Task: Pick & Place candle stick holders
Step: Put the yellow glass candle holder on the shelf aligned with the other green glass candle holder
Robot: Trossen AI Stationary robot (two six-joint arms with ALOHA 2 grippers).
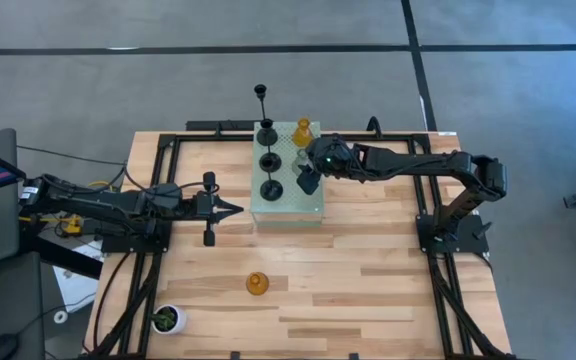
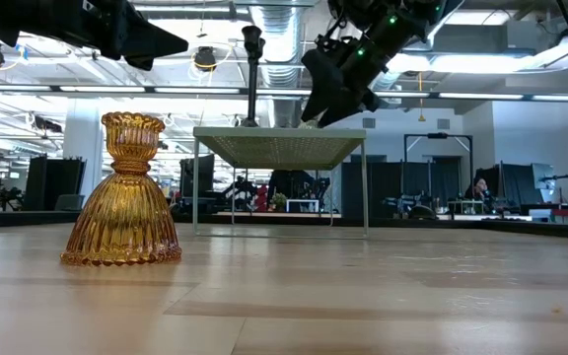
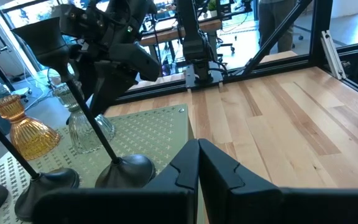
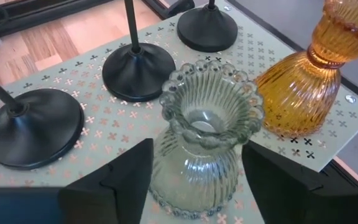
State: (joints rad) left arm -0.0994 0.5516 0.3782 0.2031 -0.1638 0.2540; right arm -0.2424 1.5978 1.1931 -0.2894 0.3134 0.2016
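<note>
Wooden table (image 1: pixel 368 290) under my arms, pale grey-green holder (image 4: pixel 207 140) standing on the perforated block (image 1: pixel 313 205) between my right gripper's (image 4: pixel 194 168) open fingers, amber holder (image 4: pixel 306 74) just beside, three black holders (image 1: pixel 268 160) nearby, another amber holder (image 1: pixel 257 284) alone on the table, left gripper (image 1: pixel 230 210) closed, empty, beside the block.

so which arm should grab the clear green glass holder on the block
The right. Its gripper is open with a finger on each side of the pale grey-green holder on the perforated block. The left gripper is shut, off the block's left edge, beside the black holders.
</note>
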